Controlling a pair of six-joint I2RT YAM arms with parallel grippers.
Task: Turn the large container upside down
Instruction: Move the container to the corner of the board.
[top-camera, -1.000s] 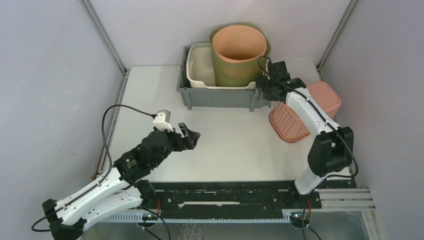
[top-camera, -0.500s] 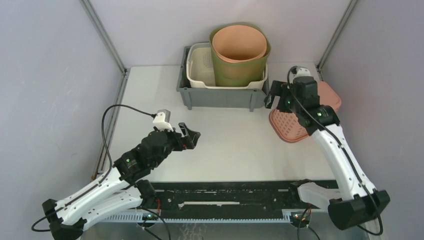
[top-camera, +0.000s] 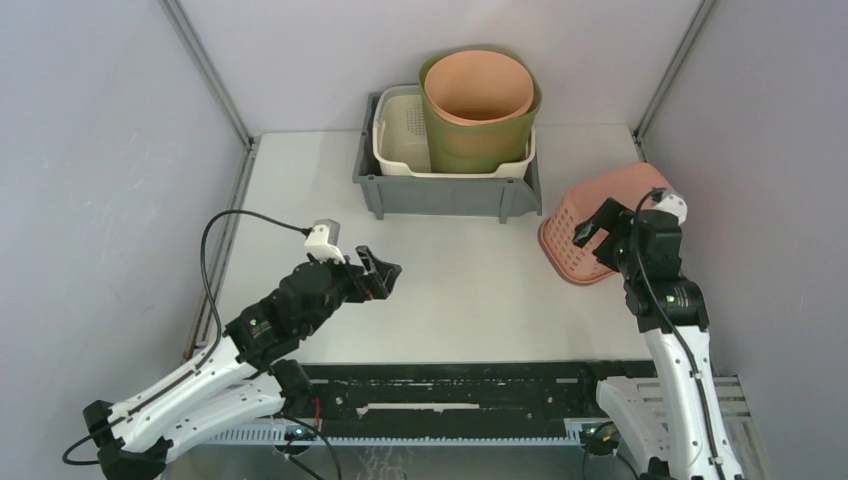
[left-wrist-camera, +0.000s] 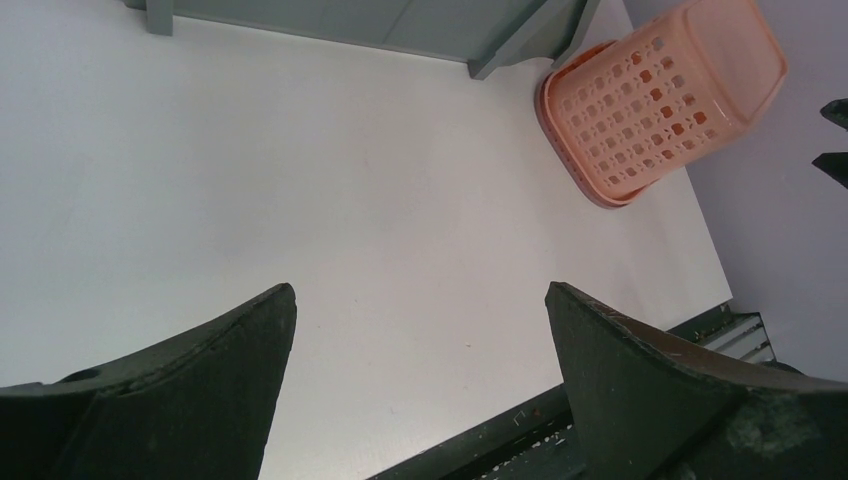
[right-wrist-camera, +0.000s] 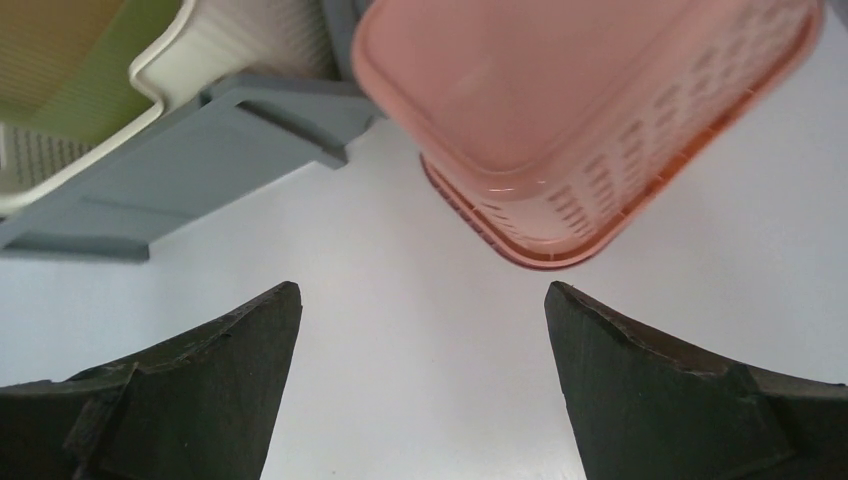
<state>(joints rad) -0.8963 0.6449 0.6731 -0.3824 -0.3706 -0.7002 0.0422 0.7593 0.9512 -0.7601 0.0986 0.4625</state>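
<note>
The pink basket (right-wrist-camera: 560, 100) is apparently resting mouth-down on the table (right-wrist-camera: 300, 230), so the right gripper (right-wrist-camera: 422, 290), just above it, and the left gripper (left-wrist-camera: 420, 290), well apart from it, are both hanging open and empty.

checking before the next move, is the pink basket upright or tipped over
Tipped over, nearly inverted: the pink basket shows its solid base facing up, with its open rim down against the table.

Lab test cell: grey panel walls (top-camera: 100, 150), white table (top-camera: 300, 185)
</note>
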